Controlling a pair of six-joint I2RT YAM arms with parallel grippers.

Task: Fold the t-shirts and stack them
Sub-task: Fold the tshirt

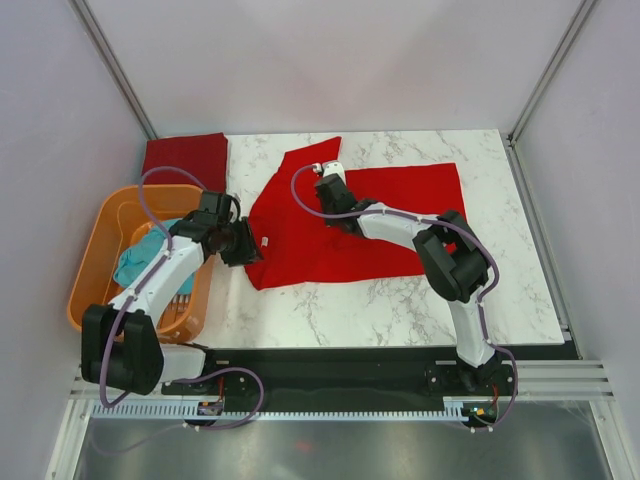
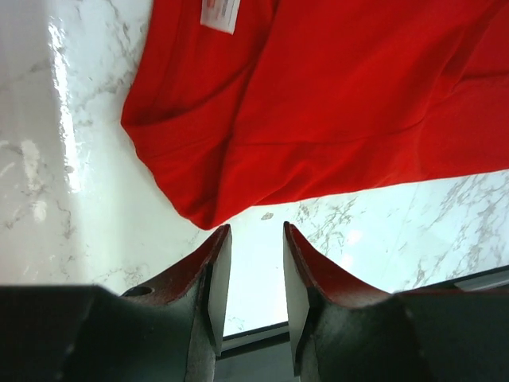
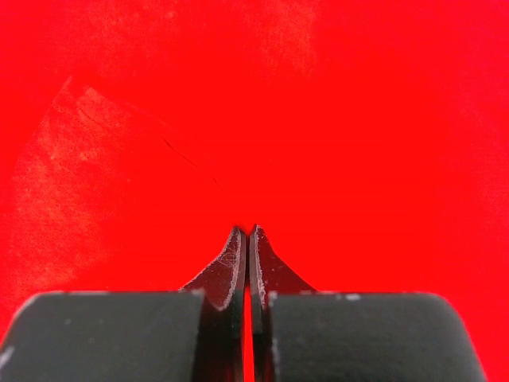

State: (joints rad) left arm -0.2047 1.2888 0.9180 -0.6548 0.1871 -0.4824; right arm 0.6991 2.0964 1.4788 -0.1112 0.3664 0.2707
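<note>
Top external: bright red t-shirt [image 1: 360, 225] lies spread, partly creased, across the middle of the marble worktop [image 1: 400, 300]. Maroon t-shirt [image 1: 185, 157] lies flat at the far left corner, apart from the red one. Teal t-shirt [image 1: 140, 258] sits bunched inside the orange basket [image 1: 97, 250], which stands off the worktop's left edge.

Left gripper [image 1: 243, 243] reaches in over the basket's right side to the near left edge of the red shirt, close to a small white label [image 1: 265, 240]. Right gripper [image 1: 325, 182] is on the far left part of the same shirt, arm stretched across the cloth.

Left wrist: jaws spread apart, nothing between them. Bare marble shows in the gap. The rounded corner of the red cloth lies just ahead of the fingertips, not touching them.

Right wrist: jaws pressed together, tips down against red cloth that fills the whole view. Cannot tell whether any fabric is caught between the tips. Faint fold lines show to the left of the fingers.
</note>
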